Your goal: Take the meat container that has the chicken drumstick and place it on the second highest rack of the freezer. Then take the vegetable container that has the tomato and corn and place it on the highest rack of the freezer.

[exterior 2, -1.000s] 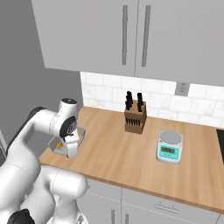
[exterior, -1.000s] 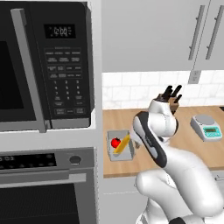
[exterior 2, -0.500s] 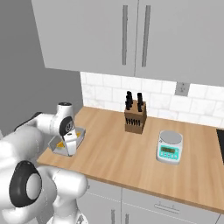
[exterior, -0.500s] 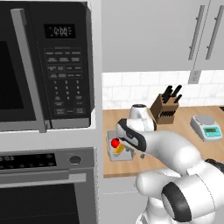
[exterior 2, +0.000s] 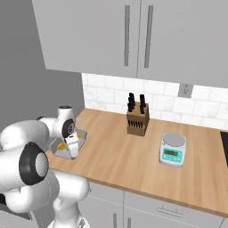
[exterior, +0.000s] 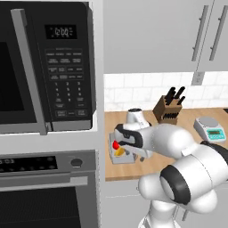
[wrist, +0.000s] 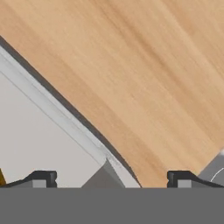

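Beside the knife block, toward the left end of the wooden counter, the vegetable container sat flat near the counter's front edge, well apart from the knife block and farther still from the kitchen scale. The tomato and a short length of the corn showed inside it, the rest hidden by the arm. No freezer appeared in these views, so neither rack could be assessed.

Risk assessment: in the hand view the container's rim ran diagonally between the two finger tips, with one corner about midway between them. In my judgement, closing from this attitude could pinch a corner rather than a straight wall, and the tray could then twist or slide toward the counter edge on the side away from the knife block. A shallow bite on the rim could also let the tray tip once lifted, rolling the tomato out. The arm lay low across the tray, so any sideways correction could nudge it.

Jaws: the gripper stood fully spread, its tips wide apart, one over the tray's pale floor and one over bare wood on the knife block's side. It held nothing. Whether a tip touched the rim could not be determined.
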Robot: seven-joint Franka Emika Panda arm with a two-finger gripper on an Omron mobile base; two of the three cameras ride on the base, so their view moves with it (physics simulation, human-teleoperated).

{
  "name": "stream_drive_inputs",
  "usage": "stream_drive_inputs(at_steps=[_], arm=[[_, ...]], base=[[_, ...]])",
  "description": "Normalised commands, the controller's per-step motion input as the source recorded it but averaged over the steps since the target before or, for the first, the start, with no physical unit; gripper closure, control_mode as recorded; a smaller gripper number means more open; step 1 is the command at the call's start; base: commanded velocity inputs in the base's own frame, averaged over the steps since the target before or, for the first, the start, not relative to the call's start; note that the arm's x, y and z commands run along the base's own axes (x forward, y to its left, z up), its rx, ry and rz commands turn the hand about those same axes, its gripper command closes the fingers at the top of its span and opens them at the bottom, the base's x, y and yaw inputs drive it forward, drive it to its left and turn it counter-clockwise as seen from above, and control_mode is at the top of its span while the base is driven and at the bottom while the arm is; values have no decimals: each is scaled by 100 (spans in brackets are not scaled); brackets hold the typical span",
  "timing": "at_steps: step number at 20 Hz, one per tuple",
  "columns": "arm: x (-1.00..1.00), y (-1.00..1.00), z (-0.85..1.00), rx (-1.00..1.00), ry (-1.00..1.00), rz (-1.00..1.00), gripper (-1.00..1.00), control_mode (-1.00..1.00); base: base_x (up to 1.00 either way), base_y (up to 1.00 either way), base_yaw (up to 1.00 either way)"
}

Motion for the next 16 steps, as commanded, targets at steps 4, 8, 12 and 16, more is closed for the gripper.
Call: stream_drive_inputs(at_steps=[4,8,12,16], arm=[[0,0,-34,0,0,0,-100,-100],[0,0,-25,0,0,0,100,-100],[-2,0,-25,0,0,0,100,-100],[-5,0,-26,7,1,0,100,-100]], base=[[0,0,0],[0,0,0],[0,0,0],[0,0,0]])
